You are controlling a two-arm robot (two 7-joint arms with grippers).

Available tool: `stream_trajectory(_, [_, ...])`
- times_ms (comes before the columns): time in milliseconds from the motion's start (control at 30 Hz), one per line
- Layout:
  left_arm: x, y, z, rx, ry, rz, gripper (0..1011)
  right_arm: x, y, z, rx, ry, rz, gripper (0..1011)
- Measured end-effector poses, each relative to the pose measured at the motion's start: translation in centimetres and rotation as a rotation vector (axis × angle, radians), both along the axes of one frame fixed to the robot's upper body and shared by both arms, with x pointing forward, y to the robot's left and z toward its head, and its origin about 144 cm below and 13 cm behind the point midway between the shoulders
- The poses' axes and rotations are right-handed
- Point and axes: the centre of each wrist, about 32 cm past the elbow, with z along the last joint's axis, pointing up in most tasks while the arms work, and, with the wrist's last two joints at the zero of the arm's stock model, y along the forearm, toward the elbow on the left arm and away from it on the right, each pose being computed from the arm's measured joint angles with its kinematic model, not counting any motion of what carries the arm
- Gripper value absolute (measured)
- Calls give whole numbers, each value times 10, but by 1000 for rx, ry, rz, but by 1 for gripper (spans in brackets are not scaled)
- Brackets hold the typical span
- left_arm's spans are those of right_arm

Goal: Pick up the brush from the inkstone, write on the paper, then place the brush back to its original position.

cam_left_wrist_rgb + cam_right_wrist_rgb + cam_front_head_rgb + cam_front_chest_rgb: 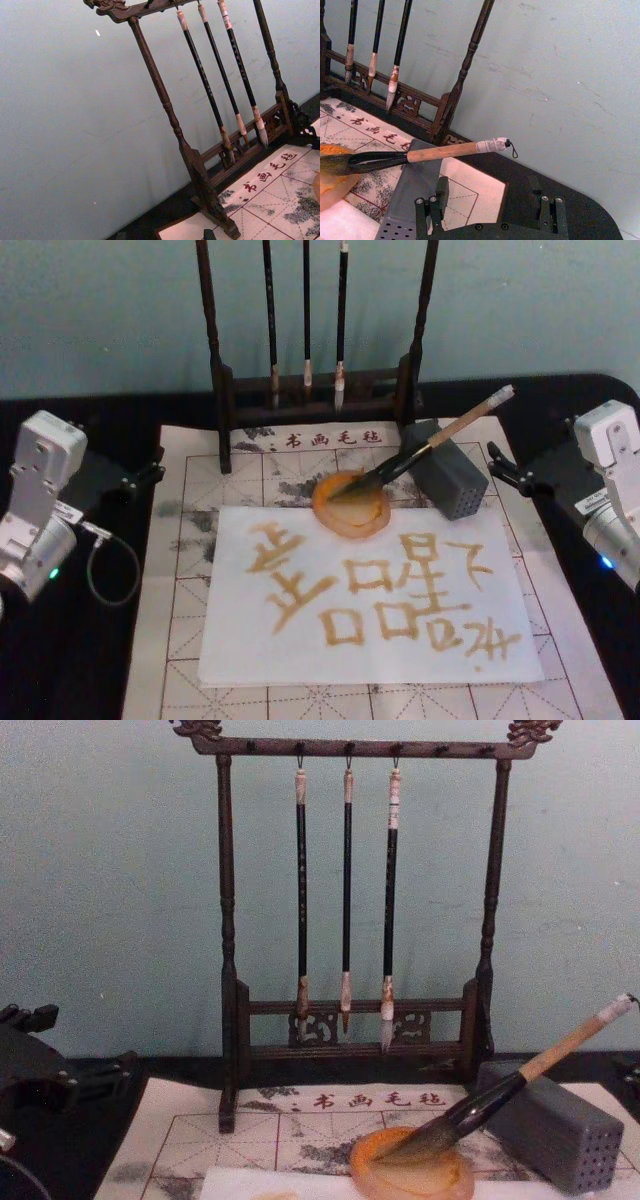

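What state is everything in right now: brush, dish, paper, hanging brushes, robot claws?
brush: lying tilted, bristles in inkstone, handle on grey block
inkstone: holding the bristles
paper: covered in tan characters
thin brushes: hanging on rack
left gripper: open, empty
right gripper: open, empty

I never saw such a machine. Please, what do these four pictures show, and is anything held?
A robot with two arms. One picture looks down from its head, one forward from its chest, one from each wrist. The left gripper and right gripper sit at the sides of the table; the right is open, holding nothing. On the mat lies paper with ochre characters. The brush rests with its tip in the inkstone, handle on a grey block. Behind stands a rack with three thin brushes.
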Motion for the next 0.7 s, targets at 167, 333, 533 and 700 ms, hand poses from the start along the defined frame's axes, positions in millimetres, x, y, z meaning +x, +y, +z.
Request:
stream_trajectory(167, [0, 0, 0, 0, 0, 0, 1001, 0, 0, 0, 0, 0, 0, 1000])
stream_trajectory(333, [0, 0, 0, 0, 0, 0, 1001, 0, 0, 0, 0, 0, 0, 1000])
stream_trajectory(533, [0, 0, 0, 0, 0, 0, 1001, 0, 0, 0, 0, 0, 0, 1000])
stream_trajectory(700, [0, 0, 0, 0, 0, 0, 1001, 0, 0, 0, 0, 0, 0, 1000])
